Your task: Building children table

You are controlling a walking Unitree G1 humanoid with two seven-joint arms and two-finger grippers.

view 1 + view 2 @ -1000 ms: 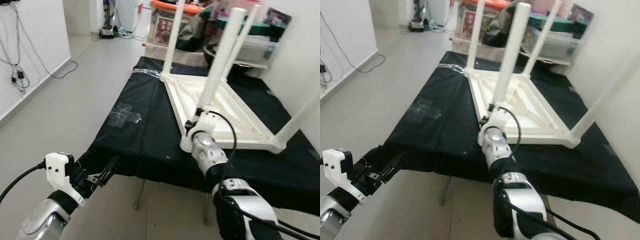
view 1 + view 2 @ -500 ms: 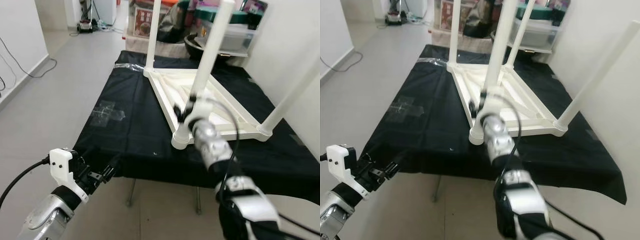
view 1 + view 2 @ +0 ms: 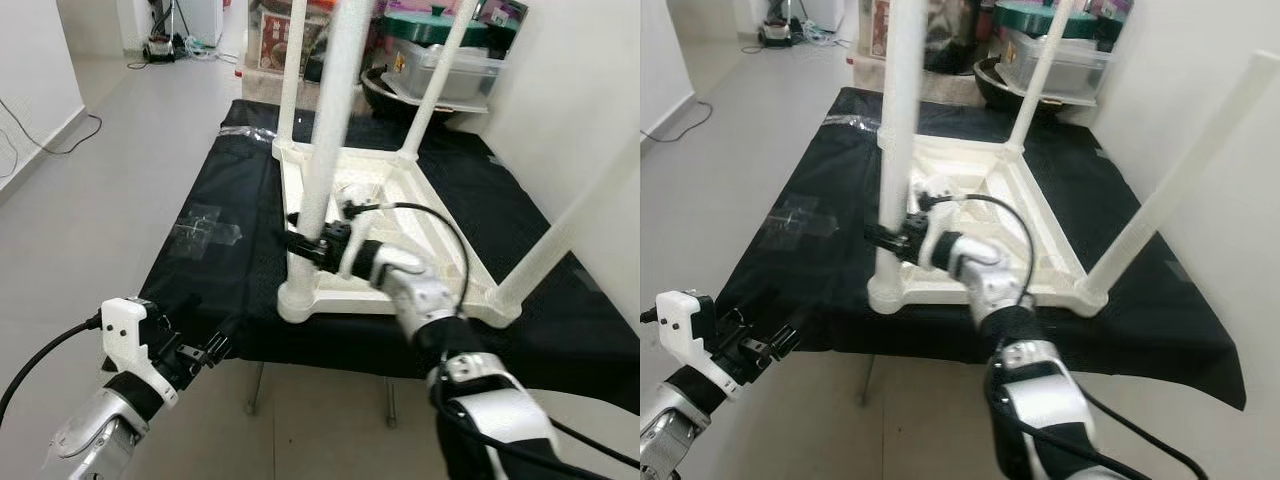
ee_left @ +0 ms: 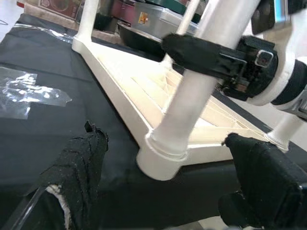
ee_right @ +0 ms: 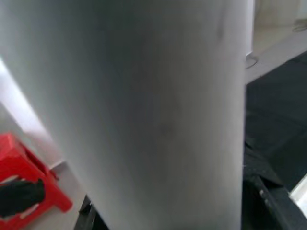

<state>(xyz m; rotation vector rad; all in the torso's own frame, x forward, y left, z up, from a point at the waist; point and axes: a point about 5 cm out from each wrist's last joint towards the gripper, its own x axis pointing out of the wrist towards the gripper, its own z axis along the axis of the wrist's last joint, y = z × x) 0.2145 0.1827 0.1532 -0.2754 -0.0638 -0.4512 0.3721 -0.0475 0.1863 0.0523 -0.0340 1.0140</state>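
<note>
Black cloth (image 3: 230, 270), upturned kids' table (image 3: 380, 215), right hand (image 3: 305, 245) apparently clamped on near leg (image 3: 325, 150), left hand (image 3: 205, 352) apart, bins (image 3: 450, 70) behind

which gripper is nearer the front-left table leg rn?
Right. The right gripper is clamped around the near table leg just above its socket. The left gripper hangs open at the black-covered worktable's front edge, apart from it.
</note>
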